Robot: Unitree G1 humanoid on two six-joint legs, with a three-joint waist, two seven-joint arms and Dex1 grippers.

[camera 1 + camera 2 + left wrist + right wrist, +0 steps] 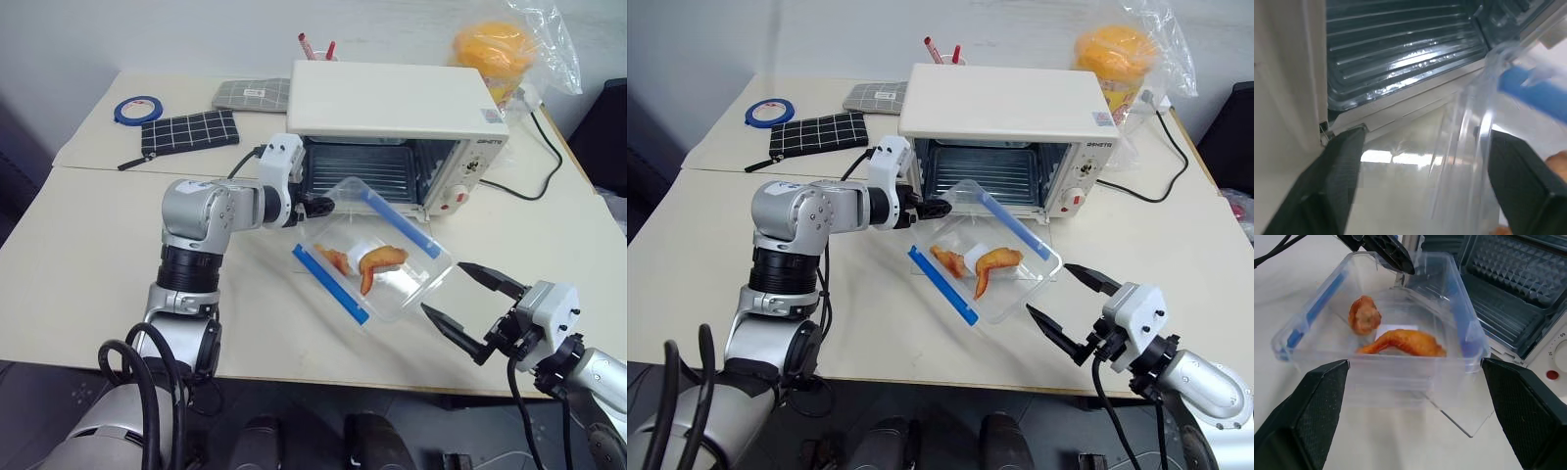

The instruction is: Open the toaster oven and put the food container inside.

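The cream-white toaster oven (392, 93) stands at the back of the table with its glass door (1462, 418) folded down flat. The clear food container (377, 257), with blue side clips and orange food pieces inside, rests tilted on that lowered door just in front of the wire rack (1400, 54). My left gripper (323, 204) is at the container's back left corner, open, with the container's wall (1469, 132) between its spread fingers. My right gripper (442, 286) is open in front of the container's near right corner, apart from it.
A black grid-patterned pouch (191, 130), a blue tape roll (137, 108) and a grey pouch (253, 95) lie at the back left. An orange item in a plastic bag (500, 49) sits behind the oven's right side, whose black cable (544, 166) runs there.
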